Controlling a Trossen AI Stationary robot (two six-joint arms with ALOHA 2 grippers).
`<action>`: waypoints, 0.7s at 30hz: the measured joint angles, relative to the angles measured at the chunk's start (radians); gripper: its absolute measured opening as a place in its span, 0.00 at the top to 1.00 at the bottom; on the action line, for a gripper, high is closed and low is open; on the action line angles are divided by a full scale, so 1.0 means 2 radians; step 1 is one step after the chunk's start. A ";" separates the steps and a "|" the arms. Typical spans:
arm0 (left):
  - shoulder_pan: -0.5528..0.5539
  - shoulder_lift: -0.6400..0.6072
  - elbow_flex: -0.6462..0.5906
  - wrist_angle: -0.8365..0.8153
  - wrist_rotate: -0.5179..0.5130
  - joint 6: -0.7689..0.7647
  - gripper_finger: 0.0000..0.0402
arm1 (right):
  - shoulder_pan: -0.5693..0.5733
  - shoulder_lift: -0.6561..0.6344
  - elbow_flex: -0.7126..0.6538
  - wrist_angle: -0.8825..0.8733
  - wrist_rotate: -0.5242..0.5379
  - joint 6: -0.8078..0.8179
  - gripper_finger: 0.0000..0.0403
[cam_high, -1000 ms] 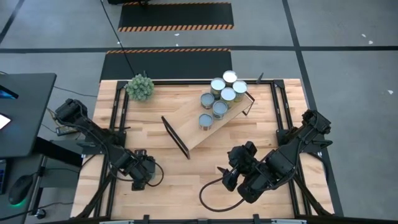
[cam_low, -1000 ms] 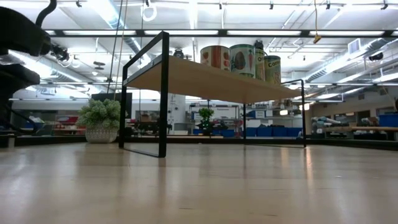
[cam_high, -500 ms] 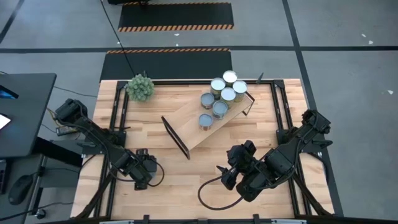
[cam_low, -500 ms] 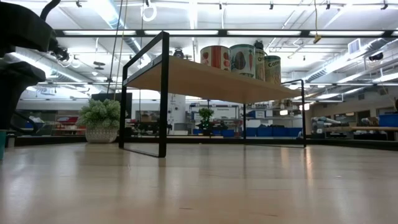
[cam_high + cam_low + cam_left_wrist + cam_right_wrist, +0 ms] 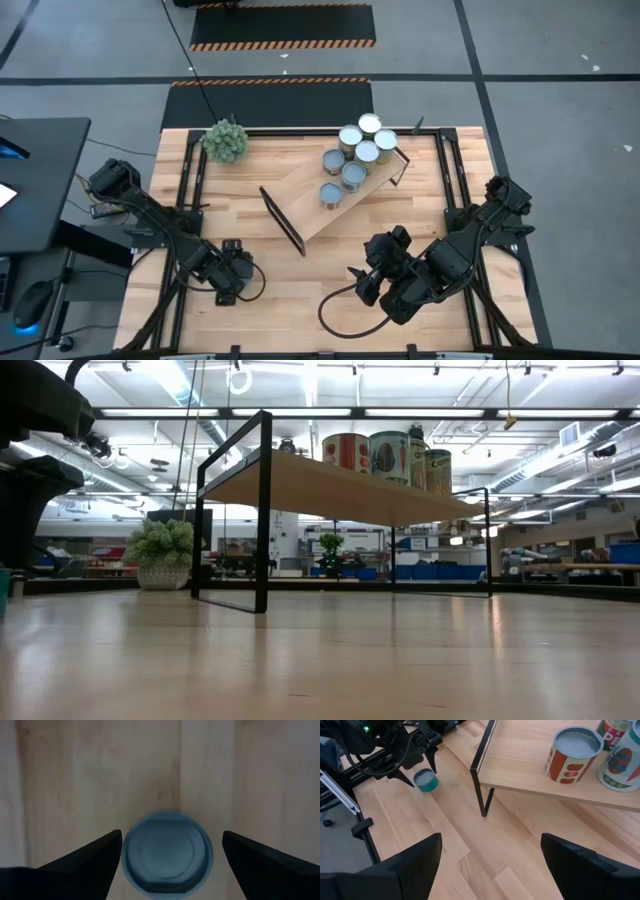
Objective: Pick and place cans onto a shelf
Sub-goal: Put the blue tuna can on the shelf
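The left gripper (image 5: pixel 167 852) has crept slightly toward 3 o'clock over the last second and now hangs over a loose blue-topped can (image 5: pixel 167 852) at the table's 7 o'clock – fingers spread either side, not touching. A grasp looks imminent. Seven cans (image 5: pixel 357 149) already stand on the shelf (image 5: pixel 300 205). The right gripper (image 5: pixel 490 855) waits at 5 o'clock, fingers apart – empty.

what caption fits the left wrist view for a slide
Left gripper open, its fingers either side of a blue-topped can standing on the wooden tabletop.
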 joint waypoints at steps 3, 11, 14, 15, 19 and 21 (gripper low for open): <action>0.009 0.000 0.000 0.008 0.011 -0.003 0.12 | 0.000 0.000 0.000 0.000 0.000 0.000 0.14; 0.013 0.000 0.000 0.008 0.038 0.008 0.12 | 0.000 0.000 0.000 0.000 0.000 0.000 0.14; 0.014 0.000 0.000 0.008 0.052 0.017 0.12 | 0.000 0.000 0.000 0.000 0.000 0.000 0.14; 0.014 0.000 0.000 0.008 0.053 0.017 0.12 | 0.000 0.000 0.000 0.000 0.000 0.000 0.14; 0.014 0.000 0.000 0.008 0.063 0.018 0.12 | 0.000 0.000 0.000 0.000 0.000 0.000 0.14; 0.013 0.000 0.000 0.008 0.073 0.024 0.12 | 0.000 0.000 0.000 0.000 0.000 -0.001 0.14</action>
